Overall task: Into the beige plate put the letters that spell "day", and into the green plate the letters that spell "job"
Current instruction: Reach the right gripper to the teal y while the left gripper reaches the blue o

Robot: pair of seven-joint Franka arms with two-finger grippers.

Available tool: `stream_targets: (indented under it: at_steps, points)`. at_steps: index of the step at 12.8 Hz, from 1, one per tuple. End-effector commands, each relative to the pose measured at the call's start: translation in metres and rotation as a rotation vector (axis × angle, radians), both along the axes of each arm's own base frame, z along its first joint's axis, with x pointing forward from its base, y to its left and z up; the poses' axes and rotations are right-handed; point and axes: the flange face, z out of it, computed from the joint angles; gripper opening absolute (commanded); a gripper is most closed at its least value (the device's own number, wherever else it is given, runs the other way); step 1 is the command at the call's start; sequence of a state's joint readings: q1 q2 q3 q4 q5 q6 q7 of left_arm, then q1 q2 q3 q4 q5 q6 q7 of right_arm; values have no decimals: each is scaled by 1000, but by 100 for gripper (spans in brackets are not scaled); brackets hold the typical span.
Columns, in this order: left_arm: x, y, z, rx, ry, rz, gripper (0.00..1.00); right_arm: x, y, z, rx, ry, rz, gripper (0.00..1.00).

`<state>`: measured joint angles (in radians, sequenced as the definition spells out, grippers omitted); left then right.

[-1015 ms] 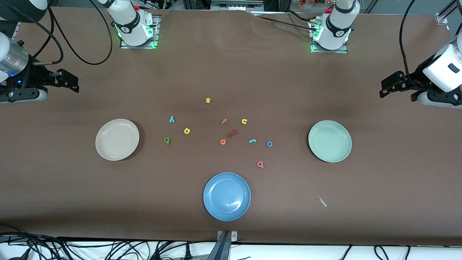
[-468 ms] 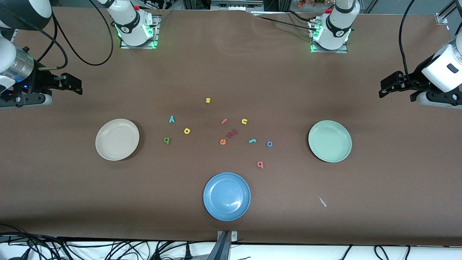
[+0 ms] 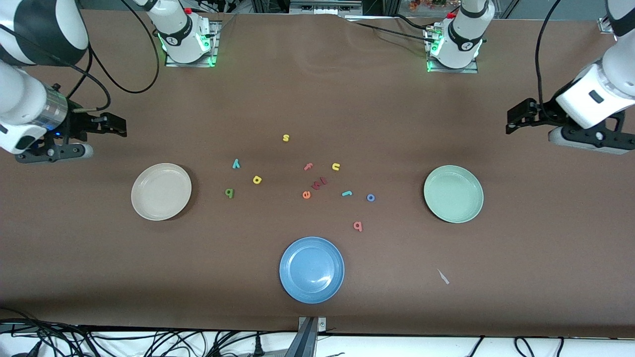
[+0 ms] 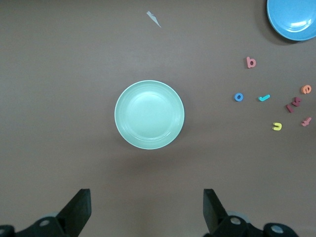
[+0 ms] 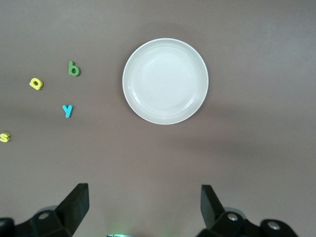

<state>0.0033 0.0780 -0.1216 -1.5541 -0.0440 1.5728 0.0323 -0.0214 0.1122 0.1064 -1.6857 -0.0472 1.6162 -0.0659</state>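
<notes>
Nothing is placed: the beige plate [image 3: 161,191] and green plate [image 3: 453,194] hold 0 letters, all 12 remain. The left gripper [image 3: 513,119] and right gripper [image 3: 118,125] hang open, empty, over bare table.

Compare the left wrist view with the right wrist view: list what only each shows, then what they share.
Only the left wrist view: the green plate, blue plate, pink "b", blue "o", teal "j" and the open left gripper.
Only the right wrist view: the beige plate, green "b", yellow "a", teal "y" and the open right gripper.
Shared: the brown table.
</notes>
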Motion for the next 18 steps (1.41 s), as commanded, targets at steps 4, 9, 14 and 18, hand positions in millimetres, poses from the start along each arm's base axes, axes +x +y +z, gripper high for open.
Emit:
stream_targets:
  at_steps: [4,9,14,18]
  points:
    - [9,-43,-33,-1,57,-102,100,3,41,-23,-26,40,74,100]
    - [16,-121,-79,-85,118,-318,100,13,72,-66,5,74,65,100]
    - [56,-147,-162,-244,71,-599,100,13,120,-109,-7,74,42,100]
    - [65,-193,-229,-196,37,-641,100,8,151,-164,-6,63,29,100]
